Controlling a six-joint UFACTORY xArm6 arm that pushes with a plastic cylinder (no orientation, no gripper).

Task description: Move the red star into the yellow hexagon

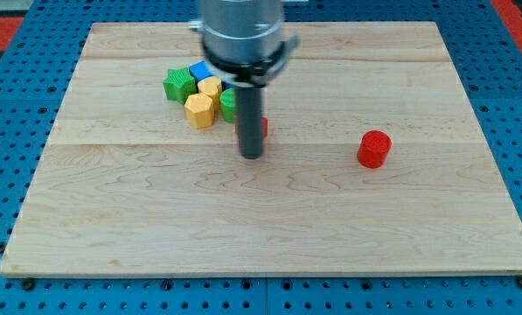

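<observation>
My tip rests on the board near the middle. The red star is almost wholly hidden behind the rod; only a red sliver shows at each side of the rod. The yellow hexagon lies to the view's left of the rod, at the lower edge of a cluster of blocks. The tip stands to the lower right of the hexagon, about a block's width away from it.
The cluster holds a green star-like block, a blue block, a second yellow block and a green block beside the rod. A red cylinder stands alone at the view's right. The wooden board lies on a blue pegboard.
</observation>
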